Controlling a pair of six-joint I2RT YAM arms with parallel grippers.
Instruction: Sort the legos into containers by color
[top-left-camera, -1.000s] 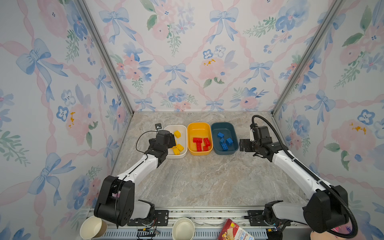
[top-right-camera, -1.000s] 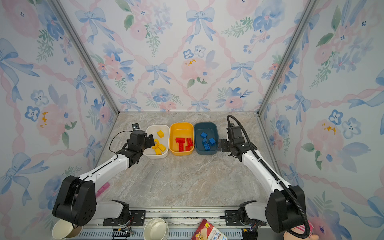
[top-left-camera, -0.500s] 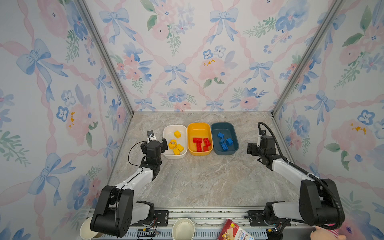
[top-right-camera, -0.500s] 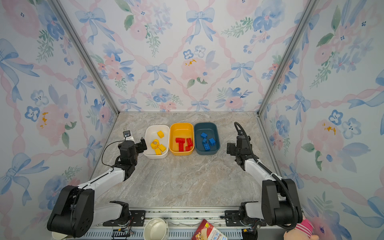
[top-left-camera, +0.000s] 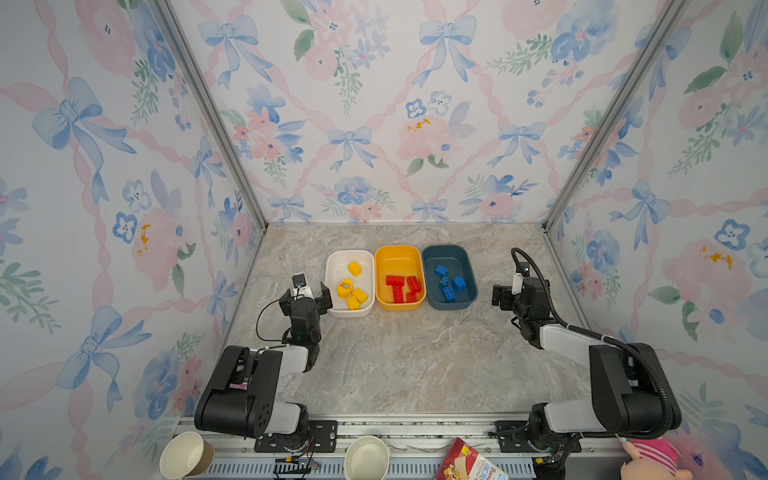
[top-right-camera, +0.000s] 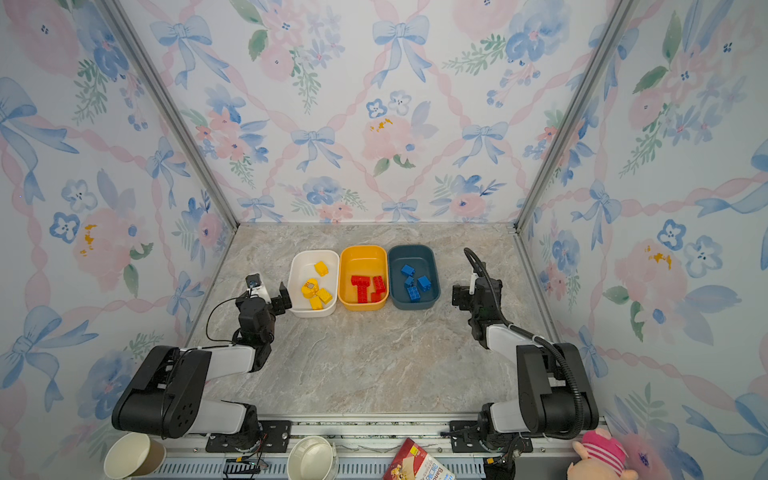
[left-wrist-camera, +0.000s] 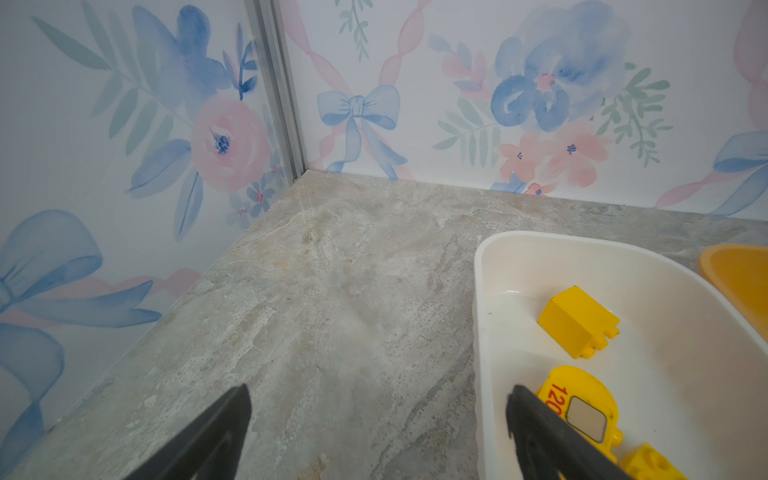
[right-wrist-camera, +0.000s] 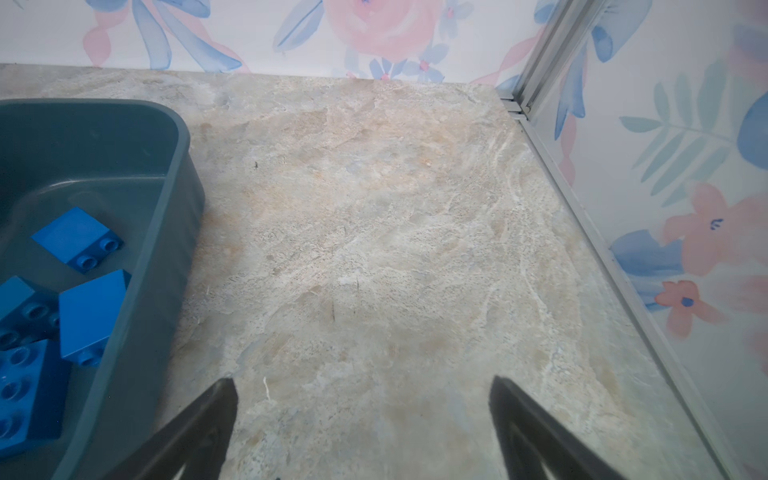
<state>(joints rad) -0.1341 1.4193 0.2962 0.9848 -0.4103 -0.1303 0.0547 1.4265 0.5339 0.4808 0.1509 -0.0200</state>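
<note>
**brickfan:** Checking your sort, operator, and every brick I can find is in a tub. Your yellow legos (top-left-camera: 352, 288) sit in the white container (top-left-camera: 337, 266), the red legos (top-left-camera: 401, 286) in the yellow-orange container (top-left-camera: 399, 259), and the blue legos (top-left-camera: 449, 284) in the teal container (top-left-camera: 453, 255). The three tubs stand side by side toward the back of the desk (top-left-camera: 399, 357). I can't spot anything loose on the marble. Blue into teal is the obvious match. My guess is red took the orange tub as the closest colour, which left white for yellow.

**gripgeek:** Same read here. Your left tool (top-left-camera: 306, 296) is spread wide with nothing in it, low and just beside the near corner of the white container. In the left wrist view one finger (left-wrist-camera: 540, 436) overlaps the tub wall, and I can't tell if it touches. Your right tool (right-wrist-camera: 361, 382) is wide open and empty too. It hangs over bare desk on the outer side of the teal container, clearly apart from it. I'd say both arms are folded in close because the sorting looks done and that keeps the tubs clear.

**brickfan:** One heads-up: if you lift that left tool, go straight up. The white container looks like light plastic on a smooth desk, so I'd expect a small nudge to slide it.
</note>
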